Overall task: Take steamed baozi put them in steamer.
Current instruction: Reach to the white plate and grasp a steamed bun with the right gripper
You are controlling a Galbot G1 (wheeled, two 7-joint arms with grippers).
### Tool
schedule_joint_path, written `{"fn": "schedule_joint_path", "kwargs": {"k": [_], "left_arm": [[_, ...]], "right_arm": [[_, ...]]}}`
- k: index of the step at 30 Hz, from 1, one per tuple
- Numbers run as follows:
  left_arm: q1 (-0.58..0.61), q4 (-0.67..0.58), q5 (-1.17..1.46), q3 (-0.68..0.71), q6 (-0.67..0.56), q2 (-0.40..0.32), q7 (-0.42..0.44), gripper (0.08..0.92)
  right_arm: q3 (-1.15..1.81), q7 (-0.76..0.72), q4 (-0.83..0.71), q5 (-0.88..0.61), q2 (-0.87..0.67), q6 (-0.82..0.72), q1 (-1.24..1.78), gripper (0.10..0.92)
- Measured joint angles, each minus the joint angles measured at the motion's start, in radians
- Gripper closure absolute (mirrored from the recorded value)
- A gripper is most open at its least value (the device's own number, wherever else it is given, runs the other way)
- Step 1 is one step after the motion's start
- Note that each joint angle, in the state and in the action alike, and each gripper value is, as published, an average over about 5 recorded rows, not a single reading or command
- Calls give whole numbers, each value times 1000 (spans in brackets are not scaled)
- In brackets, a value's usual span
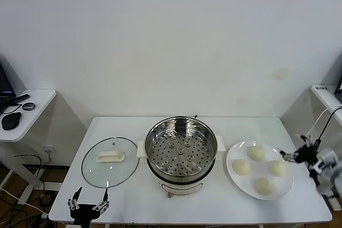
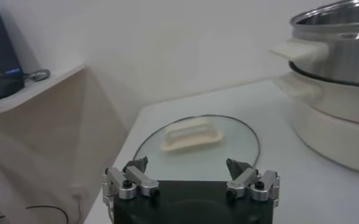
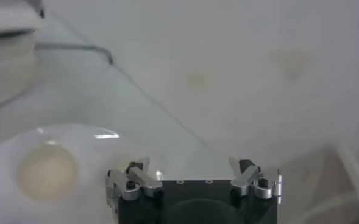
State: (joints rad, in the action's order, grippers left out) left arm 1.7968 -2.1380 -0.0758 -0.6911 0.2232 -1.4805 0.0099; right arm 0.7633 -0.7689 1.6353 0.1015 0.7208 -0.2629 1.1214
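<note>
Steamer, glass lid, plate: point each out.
steamer point(image 1: 181, 151), head view, perforated basket floor.
glass lid point(image 1: 110, 156), head view, white handle on top.
plate point(image 1: 234, 154), head view, bare rim near steamer.

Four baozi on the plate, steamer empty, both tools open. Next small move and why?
Probably bring the right tool in over the nearest baozi on the plate and lower around it. It is open, empty, at the plate's right edge. The steamer stands uncovered, its glass lid set aside. The left tool hangs at the table's front edge.
</note>
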Motion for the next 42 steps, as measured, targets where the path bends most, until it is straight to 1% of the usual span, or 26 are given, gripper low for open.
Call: {"fn": "schedule_joint_path", "kwargs": {"k": [4,8,12,16,22,30,42], "left_arm": [[1,4,1,-10,0,-2,-2,177],[-3,12,3,-17,0,0,-3,177],[-7,17,8,-21,0,-2,-3,177],[-5,18,11,-24,0,-4,-2,177],[-7,22,16,-32,0,-6,-1,177],[-6,28,17,-38,0,-7,0,177],[-6,35,16,-32,1,-11,1,177]], "right_arm": [[-183,-153,-93,80,-81,36,-200,203],[-414,-275,-187,134,-119,77,-419,203],[-639,-368,-286,182,-118,128,-612,203],[-813,-431,-381,233,-87,178,-741,203],[-950,-485,-504,305,-20,238,-850,203],[-1003,-511,-632,387,70,286,-904,203],[-1005,-522,-742,465,149,319,-921,203]]}}
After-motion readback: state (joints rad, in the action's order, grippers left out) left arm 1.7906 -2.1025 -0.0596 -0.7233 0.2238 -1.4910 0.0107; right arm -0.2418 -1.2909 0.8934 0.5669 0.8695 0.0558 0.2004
